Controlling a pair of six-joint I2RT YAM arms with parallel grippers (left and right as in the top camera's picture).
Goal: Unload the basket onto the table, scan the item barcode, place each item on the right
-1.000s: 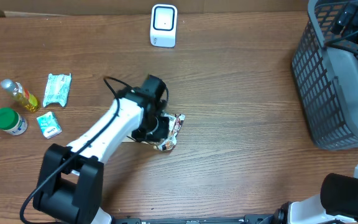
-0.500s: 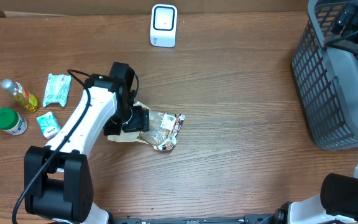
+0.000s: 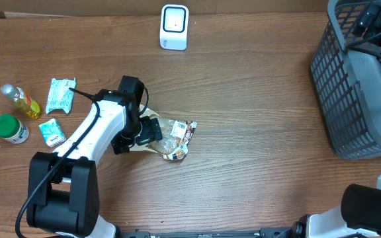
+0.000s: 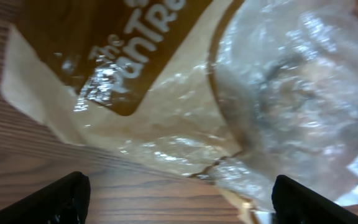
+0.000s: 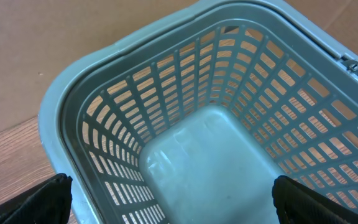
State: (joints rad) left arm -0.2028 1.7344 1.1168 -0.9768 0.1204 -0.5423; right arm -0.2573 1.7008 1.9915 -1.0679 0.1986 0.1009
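The item is a clear and brown plastic snack pack [image 3: 175,137] lying flat on the wooden table, a white barcode label on its right end. My left gripper [image 3: 149,130] hovers at the pack's left end, open and holding nothing. In the left wrist view the pack [image 4: 229,99] fills the picture, with my left gripper [image 4: 179,208] spread wide below it and bare table between the fingertips [image 4: 61,199]. The white scanner [image 3: 174,27] stands at the table's far edge. My right gripper [image 5: 176,205] is open over the grey basket [image 5: 197,155], empty.
A grey mesh basket [image 3: 349,92] stands at the right edge. At the left lie a small bottle of yellow liquid [image 3: 20,100], a green-lidded jar [image 3: 10,129], a white-green packet [image 3: 61,94] and a smaller green packet [image 3: 51,132].
My left gripper opened and let go of the pack, which now rests on the table. The arm drew back to the left. The right arm has not moved.
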